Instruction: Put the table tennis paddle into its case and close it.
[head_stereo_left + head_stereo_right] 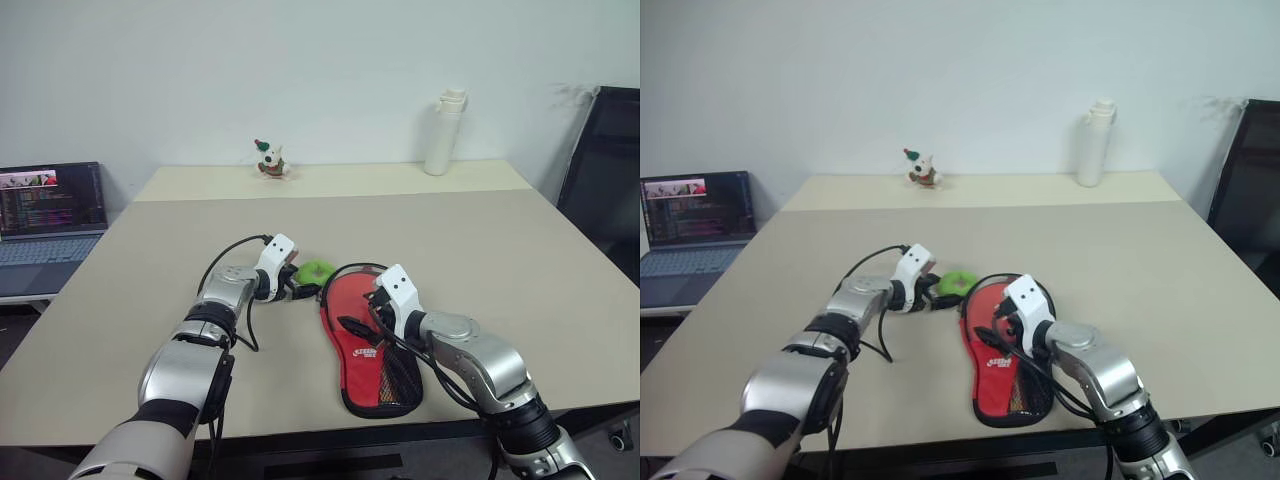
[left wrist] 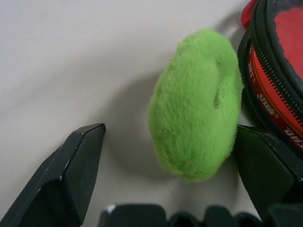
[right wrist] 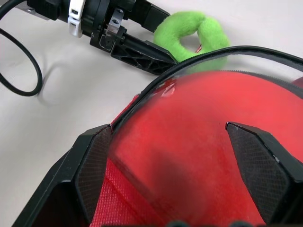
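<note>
red case (image 1: 366, 345) lying near the worktop's (image 1: 500, 250) near edge. left pincer (image 2: 165, 165) open around green plush toy (image 2: 196, 101), just left of case. right pincer (image 3: 189, 156) open above case.

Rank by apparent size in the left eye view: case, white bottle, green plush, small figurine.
1. case
2. white bottle
3. green plush and small figurine: look alike; the figurine stands farther from the camera, so unranked.

White lettering is seen on the red side of the case (image 2: 273, 101), but only fragments are shown and no word can be read; lines on the laptop screen (image 1: 52, 200) are too small to be made out.
</note>
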Robot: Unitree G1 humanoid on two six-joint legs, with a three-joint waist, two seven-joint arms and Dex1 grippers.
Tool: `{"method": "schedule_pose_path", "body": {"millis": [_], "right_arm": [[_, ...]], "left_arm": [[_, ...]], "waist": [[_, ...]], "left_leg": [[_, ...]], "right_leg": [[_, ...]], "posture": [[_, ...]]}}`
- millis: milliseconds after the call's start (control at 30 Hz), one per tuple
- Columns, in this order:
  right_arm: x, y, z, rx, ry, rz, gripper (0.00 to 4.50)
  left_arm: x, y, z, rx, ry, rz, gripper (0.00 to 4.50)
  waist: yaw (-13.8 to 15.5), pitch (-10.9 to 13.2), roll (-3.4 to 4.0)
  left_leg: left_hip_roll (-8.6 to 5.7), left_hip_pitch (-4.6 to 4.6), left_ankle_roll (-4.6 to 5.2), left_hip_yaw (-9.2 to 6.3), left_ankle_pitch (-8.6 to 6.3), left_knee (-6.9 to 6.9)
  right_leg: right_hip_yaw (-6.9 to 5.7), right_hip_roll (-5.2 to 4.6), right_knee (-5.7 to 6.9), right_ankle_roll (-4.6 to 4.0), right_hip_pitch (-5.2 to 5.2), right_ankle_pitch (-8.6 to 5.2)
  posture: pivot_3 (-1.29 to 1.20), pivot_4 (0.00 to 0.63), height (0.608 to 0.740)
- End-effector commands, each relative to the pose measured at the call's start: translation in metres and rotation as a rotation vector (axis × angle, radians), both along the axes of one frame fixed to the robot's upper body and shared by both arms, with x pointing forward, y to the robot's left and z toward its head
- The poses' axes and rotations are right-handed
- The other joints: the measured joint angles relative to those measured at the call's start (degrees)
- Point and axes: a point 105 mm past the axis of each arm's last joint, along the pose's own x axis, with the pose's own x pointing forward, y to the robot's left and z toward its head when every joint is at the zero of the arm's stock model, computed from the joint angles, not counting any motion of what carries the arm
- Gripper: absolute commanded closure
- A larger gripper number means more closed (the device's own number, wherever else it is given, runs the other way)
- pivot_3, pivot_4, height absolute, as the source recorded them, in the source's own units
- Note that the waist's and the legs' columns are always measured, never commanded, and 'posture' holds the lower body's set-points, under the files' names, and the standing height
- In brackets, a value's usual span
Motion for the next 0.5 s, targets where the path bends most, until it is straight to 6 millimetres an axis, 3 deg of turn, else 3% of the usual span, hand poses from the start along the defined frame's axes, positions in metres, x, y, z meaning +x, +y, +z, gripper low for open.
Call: {"method": "schedule_pose_path", "body": {"millis": [33,333,500], "right_arm": [[0.008,0.001,0.017,0.005,-0.096,-0.019,0.27],[0.027,-0.001,0.013,-0.041,-0.126,-0.066,0.27],[0.028,-0.001,0.010,-0.049,-0.126,-0.068,0.27]], "left_arm": [[-0.006,0.001,-0.015,-0.003,0.045,-0.002,0.04],[-0.010,-0.001,-0.016,-0.097,0.074,-0.012,0.04],[-0.012,-0.001,-0.013,-0.144,0.082,-0.019,1.70]], "waist": [[0.0,0.0,-0.01],[0.0,0.0,-0.02],[0.0,0.0,-0.03]], "left_leg": [[0.00,0.00,0.00,0.00,0.00,0.00],[0.00,0.01,0.00,0.02,0.00,0.00],[0.00,0.01,0.00,0.02,0.00,0.00]], "right_leg": [[0.00,0.00,0.00,0.00,0.00,0.00],[0.02,0.00,-0.01,-0.10,0.00,0.06],[0.01,0.00,-0.01,-0.26,0.00,0.15]], "posture": [[0.00,0.150,0.740],[0.00,0.150,0.740],[0.00,0.150,0.740]]}}
